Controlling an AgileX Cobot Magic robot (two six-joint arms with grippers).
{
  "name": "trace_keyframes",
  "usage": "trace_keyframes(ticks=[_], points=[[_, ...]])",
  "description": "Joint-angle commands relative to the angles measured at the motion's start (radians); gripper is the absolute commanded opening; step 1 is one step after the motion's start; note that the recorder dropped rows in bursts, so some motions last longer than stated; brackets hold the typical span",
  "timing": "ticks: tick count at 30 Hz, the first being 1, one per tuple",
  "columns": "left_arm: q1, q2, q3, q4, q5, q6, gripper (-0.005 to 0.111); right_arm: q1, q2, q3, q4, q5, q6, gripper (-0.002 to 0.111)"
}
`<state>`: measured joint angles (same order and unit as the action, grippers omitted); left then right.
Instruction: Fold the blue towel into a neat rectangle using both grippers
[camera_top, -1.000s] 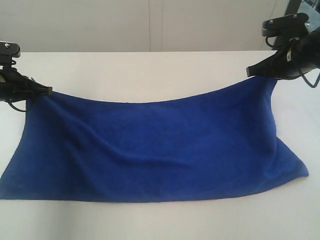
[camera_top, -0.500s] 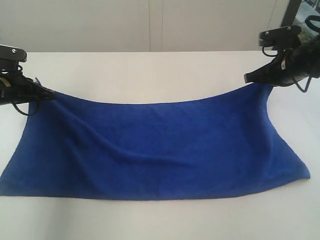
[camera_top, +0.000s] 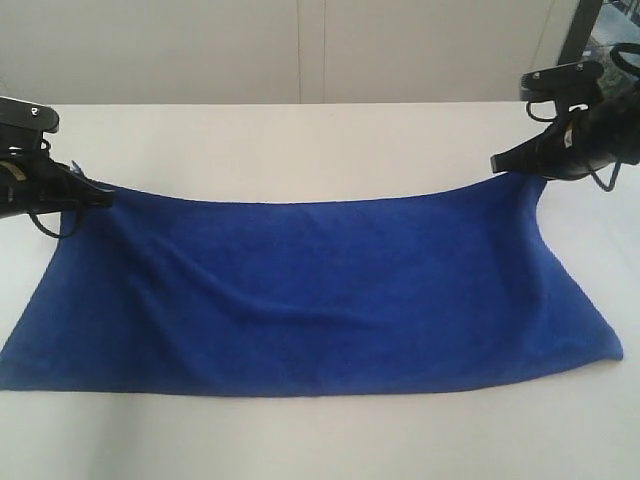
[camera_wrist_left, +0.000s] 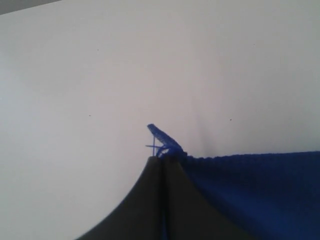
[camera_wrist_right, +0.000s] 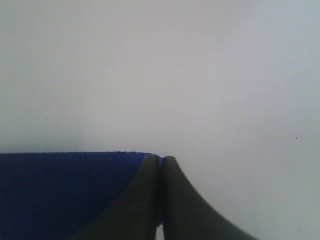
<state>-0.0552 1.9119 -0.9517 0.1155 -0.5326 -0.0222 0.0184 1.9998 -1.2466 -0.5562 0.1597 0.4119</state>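
My left gripper (camera_top: 106, 195) is clamped on one far corner of the towel (camera_top: 320, 290), and my right gripper (camera_top: 498, 162) is clamped on the other. In both wrist views the jaws are pressed together with blue cloth caught at the tips. The held edge stretches between my two grippers and looks slightly raised off the table (camera_top: 300, 135) at the right one. The rest of the towel slopes away from them and lies spread on the tabletop, its free long edge well apart from both.

What worries me most is how little cloth I hold. At my left gripper only the very corner is pinched, with the tag (camera_wrist_left: 161, 136) poking out just past the tips, so a hard outward pull could strip it free. If one gripper travels faster or higher than the other while I carry this edge to the free one, the fold will land skewed and the corners will not meet. The soft ridge running off from my left gripper could also get trapped under the fold as a crease.

Compared with a second ago, my right gripper has come lower, toward the table, and my left has crept slightly inward. The held edge then dipped deeply between them; now it runs nearly straight
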Motion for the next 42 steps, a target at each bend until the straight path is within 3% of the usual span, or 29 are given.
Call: trace_keyframes(ticks=[1, 8, 11, 15, 19, 25, 29, 31, 33, 37, 42], points=[[0.003, -0.002, -0.005, -0.011, -0.005, 0.001, 0.007, -0.007, -0.001, -0.008, -0.004, -0.016, -0.014, 0.012], [0.003, -0.002, -0.005, -0.011, -0.005, 0.001, 0.050, -0.007, -0.012, -0.008, -0.004, -0.016, -0.014, 0.043], [0.003, -0.015, -0.005, -0.020, -0.005, 0.001, 0.057, -0.007, -0.043, -0.008, 0.007, 0.025, 0.009, 0.045], [0.003, -0.064, -0.005, -0.030, 0.023, 0.001, 0.056, -0.007, -0.115, -0.008, 0.009, 0.166, 0.039, 0.045], [0.003, -0.138, -0.005, -0.030, 0.183, 0.001, 0.056, -0.007, -0.178, -0.008, 0.011, 0.357, 0.039, 0.038], [0.003, -0.234, -0.005, -0.032, 0.533, -0.013, 0.043, -0.007, -0.215, -0.008, 0.103, 0.559, 0.002, 0.014], [0.003, -0.266, -0.005, -0.038, 0.739, -0.072, 0.022, -0.007, -0.215, -0.008, 0.258, 0.661, -0.127, 0.002], [0.003, -0.272, -0.005, -0.063, 0.876, -0.074, 0.007, -0.007, -0.215, -0.004, 0.354, 0.721, -0.204, 0.000], [0.003, -0.272, -0.005, -0.093, 0.944, -0.074, 0.000, -0.007, -0.218, 0.011, 0.381, 0.754, -0.209, 0.000], [-0.012, -0.272, 0.006, -0.132, 1.076, -0.042, 0.000, -0.007, -0.246, 0.103, 0.383, 0.771, -0.209, 0.000], [-0.082, -0.286, 0.071, -0.156, 1.036, -0.024, 0.000, -0.007, -0.299, 0.261, 0.387, 0.712, -0.207, 0.000]])
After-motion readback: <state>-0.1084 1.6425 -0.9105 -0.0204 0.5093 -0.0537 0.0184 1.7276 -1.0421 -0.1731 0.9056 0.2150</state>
